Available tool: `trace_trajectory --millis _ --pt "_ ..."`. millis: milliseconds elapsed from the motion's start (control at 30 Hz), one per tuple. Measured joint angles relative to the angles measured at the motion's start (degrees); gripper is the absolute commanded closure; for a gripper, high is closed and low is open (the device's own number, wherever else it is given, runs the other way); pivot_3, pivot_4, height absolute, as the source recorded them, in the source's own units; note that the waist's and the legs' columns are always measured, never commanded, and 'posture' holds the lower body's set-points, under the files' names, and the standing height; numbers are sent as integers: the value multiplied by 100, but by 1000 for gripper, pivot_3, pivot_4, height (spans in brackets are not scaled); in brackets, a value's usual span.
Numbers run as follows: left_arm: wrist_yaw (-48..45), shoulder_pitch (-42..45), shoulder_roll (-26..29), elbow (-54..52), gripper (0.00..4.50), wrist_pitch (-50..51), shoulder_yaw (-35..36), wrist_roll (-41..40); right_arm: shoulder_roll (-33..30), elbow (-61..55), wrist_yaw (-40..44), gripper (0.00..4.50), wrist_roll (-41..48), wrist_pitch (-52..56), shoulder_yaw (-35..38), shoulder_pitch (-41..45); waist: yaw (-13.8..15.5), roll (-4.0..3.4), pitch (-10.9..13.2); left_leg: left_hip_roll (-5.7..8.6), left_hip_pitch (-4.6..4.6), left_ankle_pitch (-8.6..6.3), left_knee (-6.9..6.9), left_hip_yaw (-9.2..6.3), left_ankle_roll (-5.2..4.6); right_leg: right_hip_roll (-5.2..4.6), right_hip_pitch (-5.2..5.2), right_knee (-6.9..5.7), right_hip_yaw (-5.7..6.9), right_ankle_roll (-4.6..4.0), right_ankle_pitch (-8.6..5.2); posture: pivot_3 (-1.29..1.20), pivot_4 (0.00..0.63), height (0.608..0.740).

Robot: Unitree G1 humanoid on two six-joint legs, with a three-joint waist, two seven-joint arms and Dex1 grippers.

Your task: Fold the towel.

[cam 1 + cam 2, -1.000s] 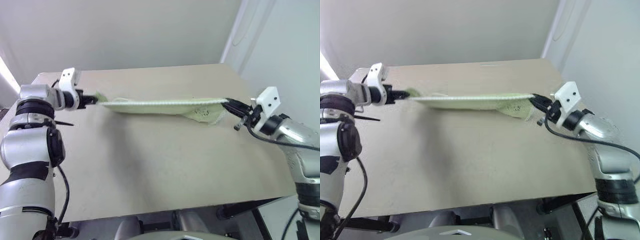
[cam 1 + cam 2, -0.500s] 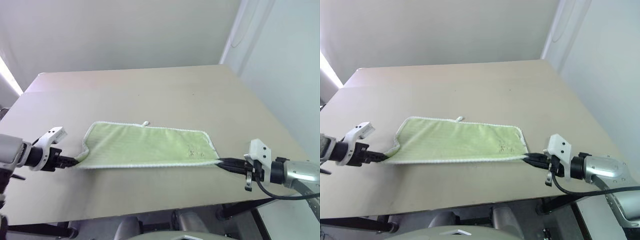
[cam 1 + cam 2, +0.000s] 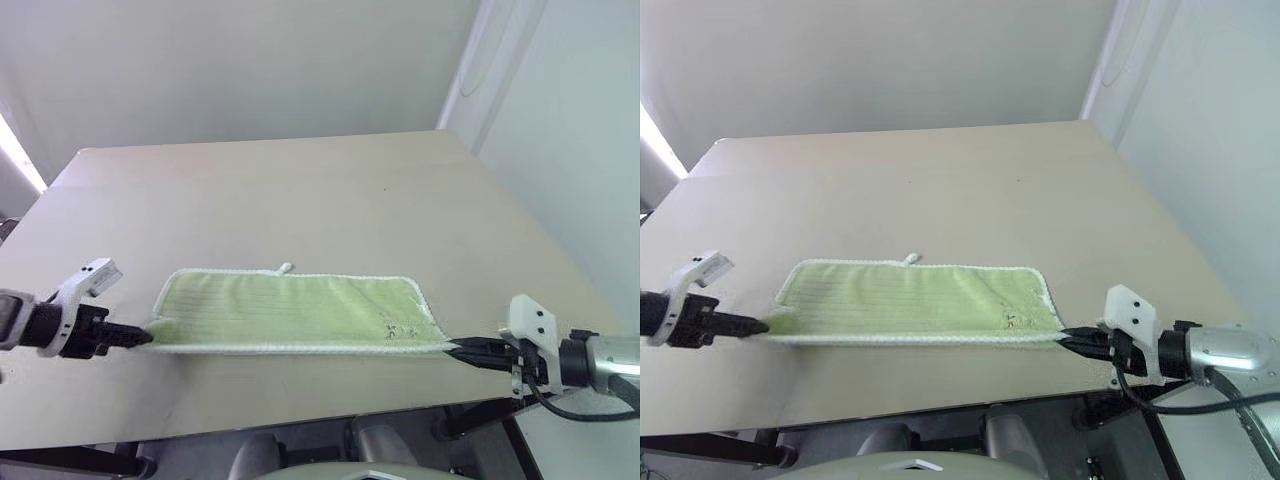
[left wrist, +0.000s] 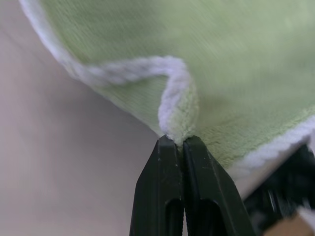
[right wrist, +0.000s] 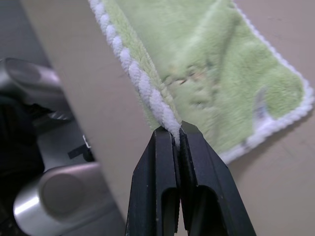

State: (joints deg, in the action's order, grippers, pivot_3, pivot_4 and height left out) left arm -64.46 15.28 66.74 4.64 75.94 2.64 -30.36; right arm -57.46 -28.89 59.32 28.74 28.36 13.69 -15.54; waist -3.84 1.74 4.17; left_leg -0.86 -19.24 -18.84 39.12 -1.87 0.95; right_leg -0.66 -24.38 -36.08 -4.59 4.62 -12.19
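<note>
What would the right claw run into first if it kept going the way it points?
The towel itself: the right claw is shut on its near right corner and points along the near edge. Beyond the cloth, roughly in line, sits the left claw, though depth is uncertain.

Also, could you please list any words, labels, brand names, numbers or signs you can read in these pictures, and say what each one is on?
No text can be read.
Small dark printed logo on the towel, near the corner pinched by the right claw: too blurred to read.
Small white loop tag on the towel's far edge: no print visible.
Table: no markings or labels seen.
</note>
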Motion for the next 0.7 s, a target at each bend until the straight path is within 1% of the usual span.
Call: trace_trajectory --millis 133,300,533,700 --pt "162 473 -223 459 4448 -134 -285 19 50 302 -188 4500 -111 159 -301 460 -7 5 -2 2 -13 0 -6 5 -1 0 -10 0 -4 -2 1 0 0 712" --pt "279 1118 -570 1226 4448 -574 -599 209 373 901 -492 4500 -277 127 -587 1193 14 6 -4 5 -12 0 -6 5 -2 0 -8 -2 -5 -2 2 0 0 712" --pt "370 2222 -1230 2744 4448 -1383 -1210 789 902 1869 -923 4500 -817 -27 -1225 2067 80 6 -5 8 -13 1 1 3 -2 3 -4 -6 -7 -4 5 0 0 712" --pt "568 2968 -1738 4060 4448 -2029 -1302 1244 1172 2408 -1123 4500 -1167 -176 -1578 2443 125 5 -6 9 -16 1 1 3 -2 3 -6 -5 -8 -5 6 0 0 712"
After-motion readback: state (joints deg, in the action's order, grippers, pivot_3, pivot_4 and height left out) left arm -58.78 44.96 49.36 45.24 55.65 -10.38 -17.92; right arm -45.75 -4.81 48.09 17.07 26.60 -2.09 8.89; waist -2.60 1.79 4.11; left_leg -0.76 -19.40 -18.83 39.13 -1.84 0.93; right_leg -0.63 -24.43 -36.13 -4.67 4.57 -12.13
